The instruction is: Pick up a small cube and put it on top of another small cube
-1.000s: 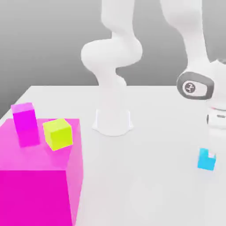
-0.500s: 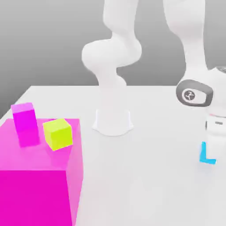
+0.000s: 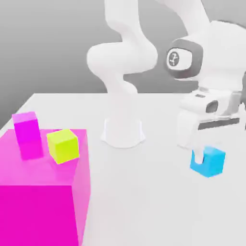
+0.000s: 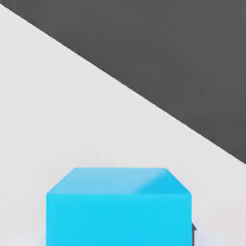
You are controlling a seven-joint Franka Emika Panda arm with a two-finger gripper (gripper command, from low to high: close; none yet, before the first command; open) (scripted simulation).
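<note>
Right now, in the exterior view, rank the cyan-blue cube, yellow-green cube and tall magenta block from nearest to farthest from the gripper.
1. Small matte cyan-blue cube: gripped in the gripper, at the view's right.
2. Small yellow-green cube: across the table, on the huge magenta cube.
3. Taller magenta block: farthest left.

bare table (image 3: 158, 202) mid-scene — magenta block (image 3: 27, 134) crowding lime cube (image 3: 63, 145)

White arm bent over, wrist low, gripper (image 3: 201, 154) pointing down, jaws closed on the cyan-blue cube.
</note>
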